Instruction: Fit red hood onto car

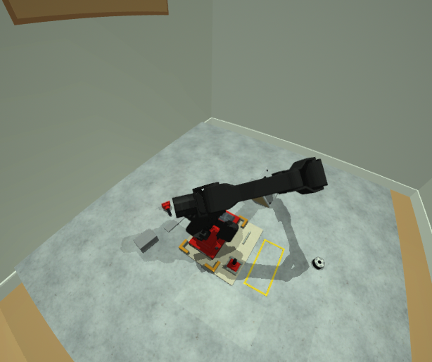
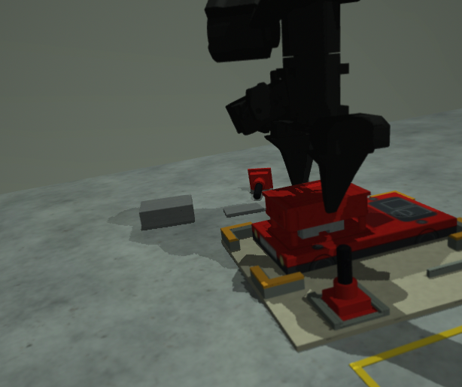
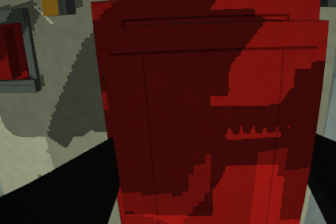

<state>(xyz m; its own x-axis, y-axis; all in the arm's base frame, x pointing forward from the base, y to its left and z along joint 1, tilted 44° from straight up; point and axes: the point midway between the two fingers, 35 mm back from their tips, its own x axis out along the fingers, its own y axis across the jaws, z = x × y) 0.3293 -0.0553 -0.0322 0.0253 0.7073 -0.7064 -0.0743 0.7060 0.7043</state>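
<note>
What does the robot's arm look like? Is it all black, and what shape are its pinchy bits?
Yes, the arm is plain matte black all over, built from chunky, boxy blocks. No cables, stickers or markings show on it. Its end effector has two broad fingers that narrow down to sharp points, like upside-down triangles.
</note>
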